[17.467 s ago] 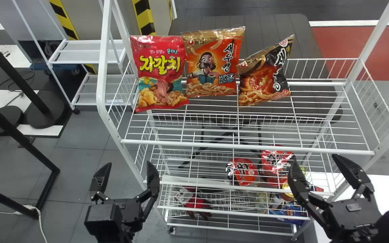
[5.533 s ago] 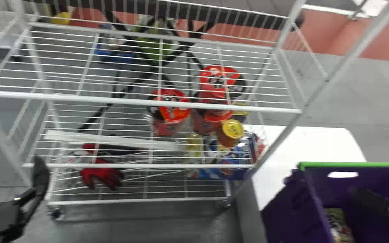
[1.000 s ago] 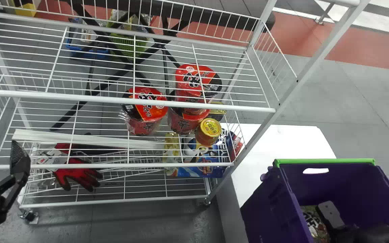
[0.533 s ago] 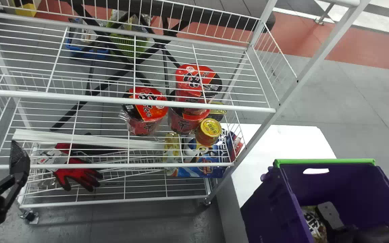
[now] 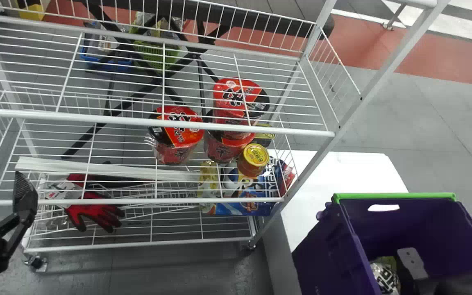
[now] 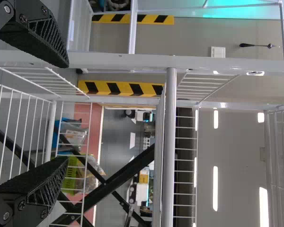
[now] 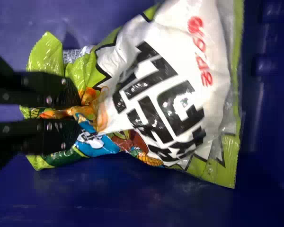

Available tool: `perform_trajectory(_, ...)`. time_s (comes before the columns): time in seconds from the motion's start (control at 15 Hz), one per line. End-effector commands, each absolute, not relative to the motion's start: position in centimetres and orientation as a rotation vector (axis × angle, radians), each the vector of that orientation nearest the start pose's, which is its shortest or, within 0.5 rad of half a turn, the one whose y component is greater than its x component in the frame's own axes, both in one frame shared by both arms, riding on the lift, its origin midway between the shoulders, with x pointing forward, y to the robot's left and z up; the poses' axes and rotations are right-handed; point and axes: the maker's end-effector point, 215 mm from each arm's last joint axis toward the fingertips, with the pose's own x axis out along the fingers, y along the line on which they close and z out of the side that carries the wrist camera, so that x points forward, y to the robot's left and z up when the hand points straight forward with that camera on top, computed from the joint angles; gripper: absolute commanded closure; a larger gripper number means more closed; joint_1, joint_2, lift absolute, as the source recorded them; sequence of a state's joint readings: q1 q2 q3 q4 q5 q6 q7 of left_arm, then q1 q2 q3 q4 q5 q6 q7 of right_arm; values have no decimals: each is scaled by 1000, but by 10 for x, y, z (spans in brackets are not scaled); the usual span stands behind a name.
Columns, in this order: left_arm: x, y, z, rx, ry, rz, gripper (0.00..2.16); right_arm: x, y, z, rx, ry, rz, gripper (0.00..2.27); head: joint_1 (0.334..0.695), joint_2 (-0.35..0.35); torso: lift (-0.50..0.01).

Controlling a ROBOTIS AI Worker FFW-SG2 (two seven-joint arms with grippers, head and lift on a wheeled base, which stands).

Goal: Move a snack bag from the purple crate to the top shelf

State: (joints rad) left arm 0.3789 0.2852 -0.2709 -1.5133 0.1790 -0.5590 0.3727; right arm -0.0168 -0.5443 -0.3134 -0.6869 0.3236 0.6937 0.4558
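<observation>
- The snack bag (white and lime green, with bold black lettering) is inside the purple crate, in the right gripper.
- Seen from the right wrist, the fingers are nearly together, clamped on one bunched-up end of the bag, and the plastic creases sharply there. The rest of the bag spreads out beyond them (whether it touches the crate's floor, I cannot tell).
- The crate has a green strip along its far rim and stands at the white desk, to the right of the wire rack.
- The left gripper is at the left edge of the head view, in front of the rack. From its own wrist, the two fingers stand wide apart, with nothing between them (just the rack and the room beyond).
- Below the rack's upper shelf, seen through the wires, are red cups (some stacked), a yellow-lidded tub and a blue pack.
- Towards the rack's left end lie a red glove (black at the fingertips) and a long white strip.
- Behind the rack are a green basket and a blue basket, close together.
</observation>
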Motion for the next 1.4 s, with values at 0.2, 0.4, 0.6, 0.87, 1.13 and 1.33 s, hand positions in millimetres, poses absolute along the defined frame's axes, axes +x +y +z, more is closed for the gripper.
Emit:
perform_trajectory(0.2, 425, 250, -425, -22, -55, 99, 130, 165, -664, -685, -101, 1501, -305, 1713, 695, -350, -452)
perform_trajectory(0.4, 426, 250, -425, -22, -55, 101, 130, 168, -661, -684, -60, 1471, -301, 1713, 695, -350, -452)
perform_trajectory(0.6, 426, 250, -427, -21, -52, 99, 130, 167, -660, -682, 1, 1450, -327, 1713, 695, -350, -452)
perform_trajectory(0.87, 427, 250, -428, -21, -51, 101, 130, 157, -661, -683, -35, 1491, -367, 1717, 695, -350, -450)
perform_trajectory(1.13, 427, 249, -430, -20, -47, 99, 130, 162, -651, -685, 6, 1473, -349, 1976, 695, -350, -450)
perform_trajectory(1.33, 427, 249, -431, -19, -44, 99, 130, 179, -648, -688, -1, 1386, -330, 1976, 695, -350, -450)
